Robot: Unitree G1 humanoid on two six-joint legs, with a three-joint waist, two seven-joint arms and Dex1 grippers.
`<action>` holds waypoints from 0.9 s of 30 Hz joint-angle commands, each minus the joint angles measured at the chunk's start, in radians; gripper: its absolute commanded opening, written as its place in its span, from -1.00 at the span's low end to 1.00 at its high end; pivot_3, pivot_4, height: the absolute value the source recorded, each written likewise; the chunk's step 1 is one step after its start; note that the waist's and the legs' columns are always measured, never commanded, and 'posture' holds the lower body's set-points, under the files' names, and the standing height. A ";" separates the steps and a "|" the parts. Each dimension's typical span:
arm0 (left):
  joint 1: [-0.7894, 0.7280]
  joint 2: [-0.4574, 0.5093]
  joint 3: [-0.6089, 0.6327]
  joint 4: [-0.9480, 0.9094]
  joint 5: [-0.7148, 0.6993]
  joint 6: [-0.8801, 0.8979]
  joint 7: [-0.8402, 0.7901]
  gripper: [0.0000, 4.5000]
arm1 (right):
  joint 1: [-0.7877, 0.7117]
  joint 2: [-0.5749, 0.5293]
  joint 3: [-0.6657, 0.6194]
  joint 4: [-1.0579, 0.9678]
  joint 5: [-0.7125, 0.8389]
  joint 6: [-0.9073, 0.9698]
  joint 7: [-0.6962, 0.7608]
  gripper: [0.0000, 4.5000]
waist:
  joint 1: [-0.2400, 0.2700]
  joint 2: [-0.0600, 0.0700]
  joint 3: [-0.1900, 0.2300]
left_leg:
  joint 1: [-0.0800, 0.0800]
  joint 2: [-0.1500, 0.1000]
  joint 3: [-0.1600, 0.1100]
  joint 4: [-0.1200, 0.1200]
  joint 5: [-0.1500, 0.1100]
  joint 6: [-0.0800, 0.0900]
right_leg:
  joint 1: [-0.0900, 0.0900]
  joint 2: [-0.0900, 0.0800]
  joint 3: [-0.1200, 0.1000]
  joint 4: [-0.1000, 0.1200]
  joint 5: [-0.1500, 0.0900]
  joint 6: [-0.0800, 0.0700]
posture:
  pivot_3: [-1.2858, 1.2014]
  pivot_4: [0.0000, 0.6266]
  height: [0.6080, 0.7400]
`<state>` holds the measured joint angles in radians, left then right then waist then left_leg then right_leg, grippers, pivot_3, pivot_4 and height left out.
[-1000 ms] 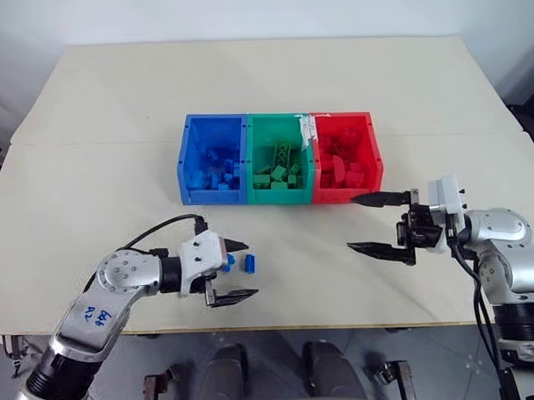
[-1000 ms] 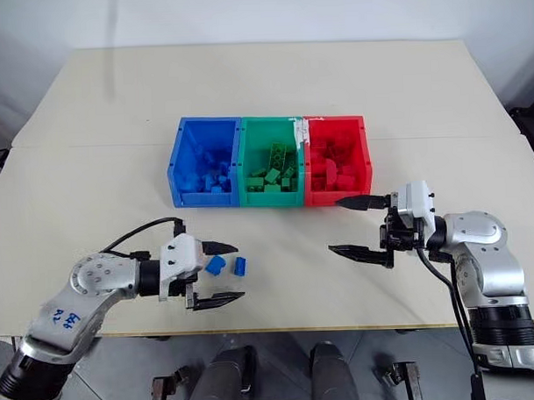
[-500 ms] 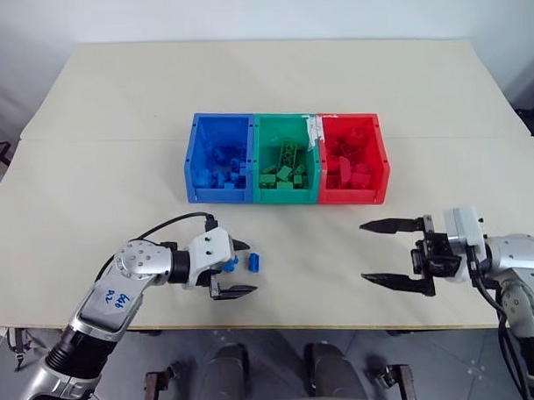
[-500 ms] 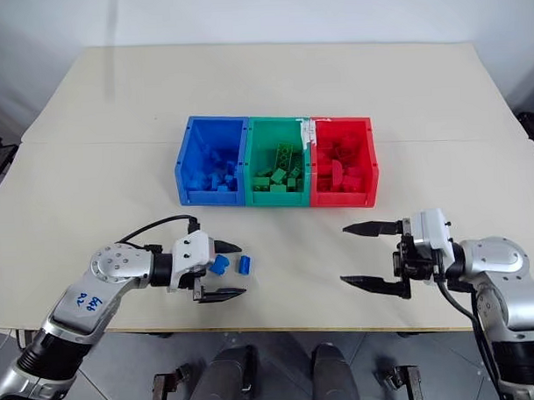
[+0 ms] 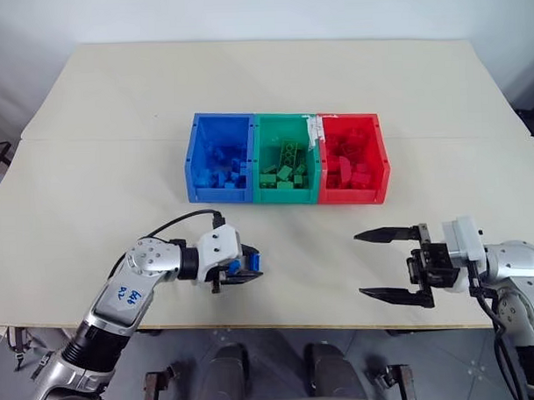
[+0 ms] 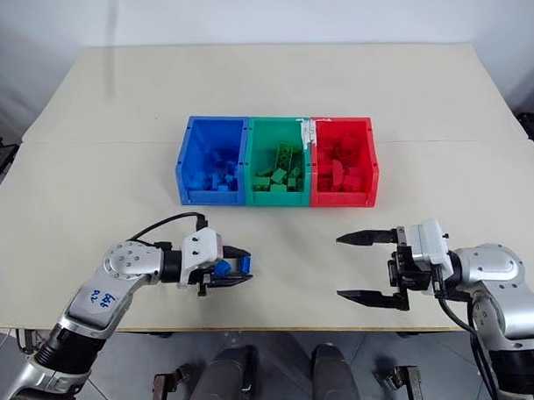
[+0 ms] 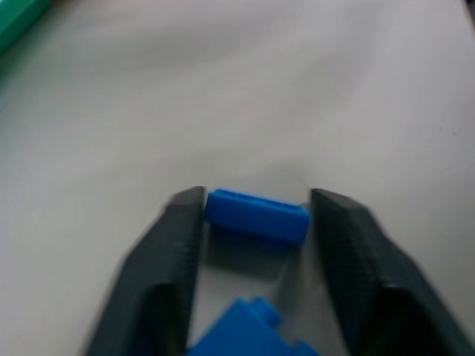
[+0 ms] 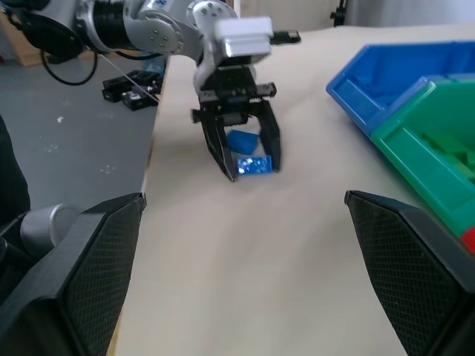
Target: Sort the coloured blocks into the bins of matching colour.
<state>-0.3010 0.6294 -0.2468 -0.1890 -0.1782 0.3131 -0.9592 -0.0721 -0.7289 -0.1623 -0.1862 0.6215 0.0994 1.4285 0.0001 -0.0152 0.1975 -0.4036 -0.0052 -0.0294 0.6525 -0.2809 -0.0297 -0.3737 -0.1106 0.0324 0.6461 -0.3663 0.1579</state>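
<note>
Near the table's front edge my left gripper (image 5: 245, 273) is shut on a small blue block (image 7: 256, 215), one finger against each end, with the block resting on the table. A second blue block (image 7: 245, 337) lies deeper between the fingers (image 7: 174, 252), closer to the wrist. Both blocks (image 8: 254, 165) also appear in the right wrist view. The blue bin (image 5: 219, 195), green bin (image 5: 284, 196) and red bin (image 5: 353, 197) stand joined in a row at mid table, each holding several blocks of its own colour. My right gripper (image 5: 360, 265) hovers open and empty, in front of the red bin.
The table's front edge (image 5: 289, 320) runs just under both grippers. A black cable (image 5: 176, 222) loops over my left forearm. Bare tabletop lies between the grippers and the bins.
My left gripper has gone from wide open to shut on the blue block. My right gripper has drawn back from the red bin toward the front edge, still open.
</note>
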 commanded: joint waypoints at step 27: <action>-0.340 -0.082 0.308 0.442 -0.029 -0.344 0.137 0.89 | -0.061 0.036 -0.006 0.045 -0.015 -0.042 -0.062 1.00 | -0.008 0.000 0.000 | -0.002 -0.001 0.001 0.005 0.000 0.000 | -0.001 0.000 0.000 0.007 0.001 0.001 | 0.03 -0.52 1.00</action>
<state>-0.6726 0.5135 0.0239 0.3255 -0.1667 -0.0109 -0.7745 -0.1340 -0.6961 -0.1550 -0.1146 0.5917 0.0663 1.3722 -0.0074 -0.0155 0.1974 -0.4052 -0.0054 -0.0281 0.6575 -0.2812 -0.0294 -0.3753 -0.1104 0.0325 0.6531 -0.3655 0.1594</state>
